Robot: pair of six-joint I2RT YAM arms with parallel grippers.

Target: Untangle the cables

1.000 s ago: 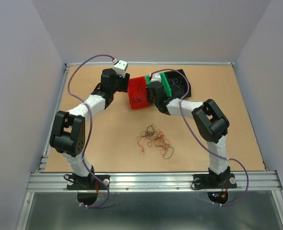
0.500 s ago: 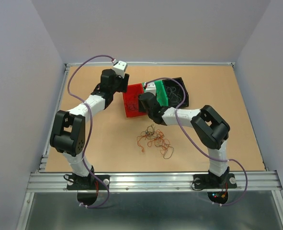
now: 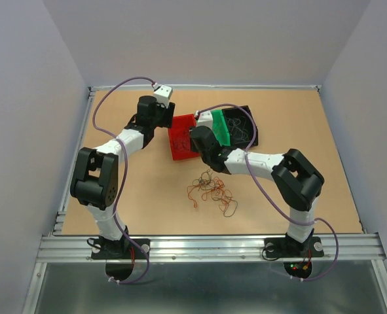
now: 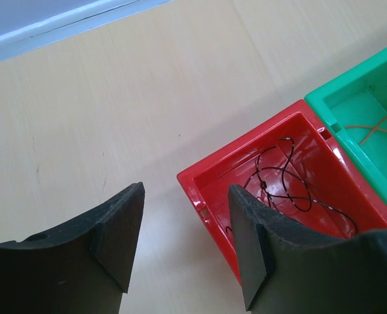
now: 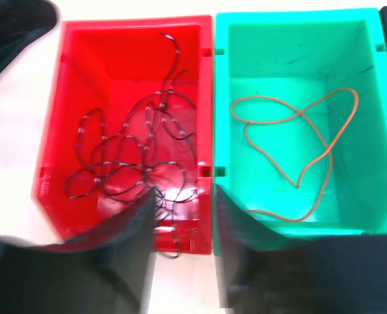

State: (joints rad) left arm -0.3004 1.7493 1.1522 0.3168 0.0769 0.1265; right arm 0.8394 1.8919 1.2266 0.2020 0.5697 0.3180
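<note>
The cables [image 3: 211,191] lie as a small tangle of red-orange, brown, black and green wires on the table, nearer than the bins. A red bin [image 3: 180,137] holds a black wire [image 5: 134,157]; part of it hangs over the near wall. A green bin [image 5: 285,16] holds one orange-brown wire [image 5: 298,137]. My left gripper [image 4: 183,222] is open at the red bin's [image 4: 200,196] left corner, one finger over its inside. My right gripper [image 5: 183,216] is open and blurred, just above the near walls where the red and green bins meet. Neither gripper touches the tangle.
A black bin [image 3: 244,124] with thin wires in it stands right of the green bin [image 3: 221,125]. The three bins sit in a slanted row at the back middle. A raised rim edges the table, with walls around it.
The red bin has shifted left and a little nearer. My right gripper has drawn back towards the near side and its elbow has swung right. My left gripper has barely moved.
</note>
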